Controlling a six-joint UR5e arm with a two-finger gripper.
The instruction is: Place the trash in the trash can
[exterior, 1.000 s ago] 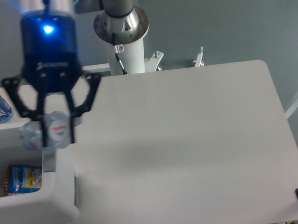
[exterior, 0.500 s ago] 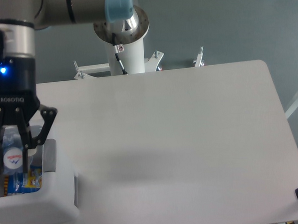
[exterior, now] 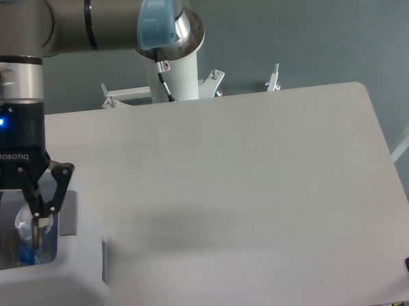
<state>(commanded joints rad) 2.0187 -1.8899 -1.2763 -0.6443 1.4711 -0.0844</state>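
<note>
Trash can (exterior: 53, 284) sits at the near-left corner of the bench (exterior: 247, 185): white, thick rounded walls, grey strip (exterior: 68, 213) on the right rim. The pincer (exterior: 14, 235) hangs right over its opening, fingertips down at rim level or just inside.

The crushed clear bottle (exterior: 24, 221) is inside the opening, let go and lying lower down behind the right finger. The fingers look spread wider than the bottle, and the grip is off. A scrap of blue under the bottle reads as the snack wrapper (exterior: 26, 255), already in the can; mostly hidden.

Step in hand, as I judge it, is the drop and exit:
- confirm the fingers are fully spread before lifting, or the bottle rides back out
- lift straight up; right finger is close to the grey strip, so any sideways move risks hooking the rim and dragging the can
- crushed plastic is light and springy and can cling to a pad; check it stays down

If both items stay in, the task looks all but done.

Bench top is plain white, matte, with nothing else on it in view. Beyond the far edge: the arm's white pedestal (exterior: 175, 72) and metal brackets (exterior: 272, 77), then grey floor (exterior: 287, 32).
</note>
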